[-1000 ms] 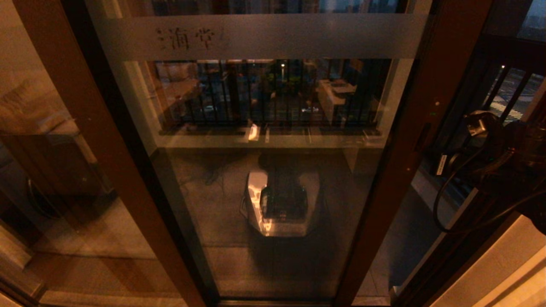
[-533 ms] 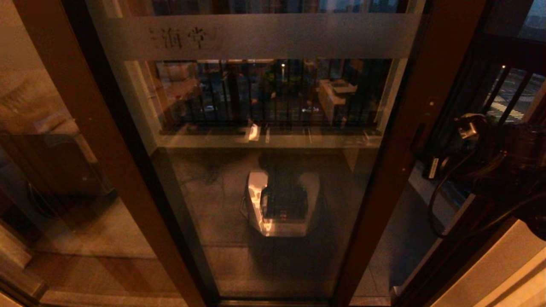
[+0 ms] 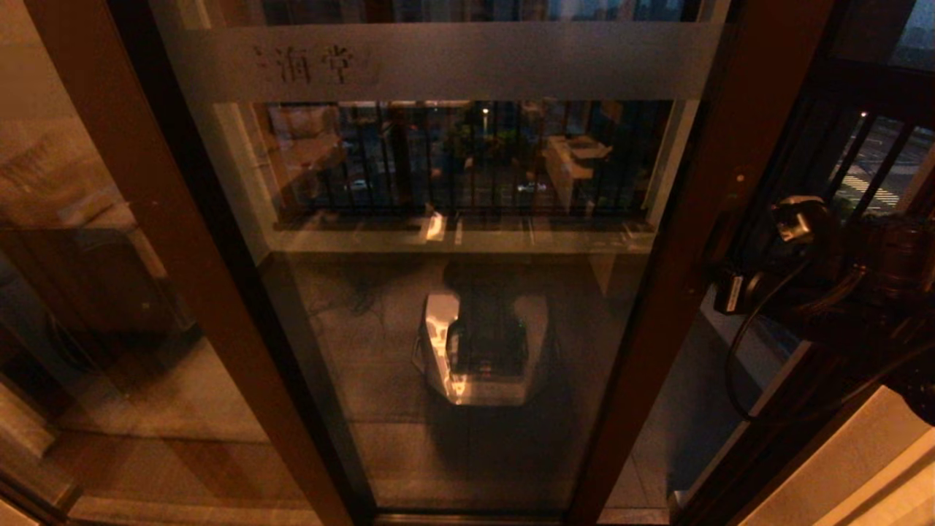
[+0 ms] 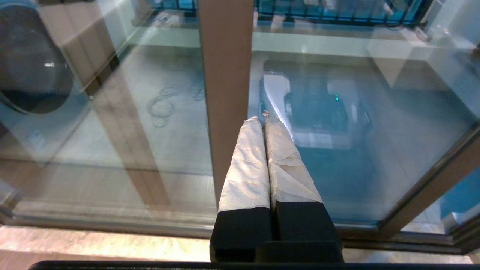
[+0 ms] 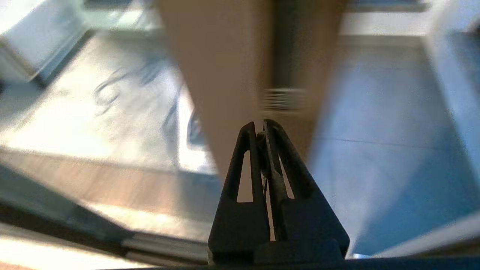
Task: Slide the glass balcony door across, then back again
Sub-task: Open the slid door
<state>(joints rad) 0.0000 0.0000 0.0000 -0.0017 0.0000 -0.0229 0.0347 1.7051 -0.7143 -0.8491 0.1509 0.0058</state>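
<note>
The glass balcony door [image 3: 467, 307] fills the head view, with its frosted band and characters [image 3: 314, 64] near the top. Its reddish-brown right stile [image 3: 694, 241] carries a small dark handle [image 3: 719, 230]. My right gripper [image 3: 723, 288] is shut with nothing in it, and its tips are at that stile just below the handle. In the right wrist view the shut gripper [image 5: 258, 125] points at the blurred stile [image 5: 225, 75]; I cannot tell whether it touches. My left gripper [image 4: 261, 119] is shut, its taped fingers [image 4: 247, 165] before a brown stile [image 4: 225, 93], out of the head view.
A second brown-framed glass panel [image 3: 95, 256] stands at the left. Right of the door's stile is an open gap [image 3: 803, 146] onto the balcony railing. A pale wall edge [image 3: 825, 467] sits at the lower right. My own base is mirrored in the glass [image 3: 478, 351].
The door has slid a little to the left, characters and right stile shifting with it. My right arm has moved left, up to the stile by the handle.
</note>
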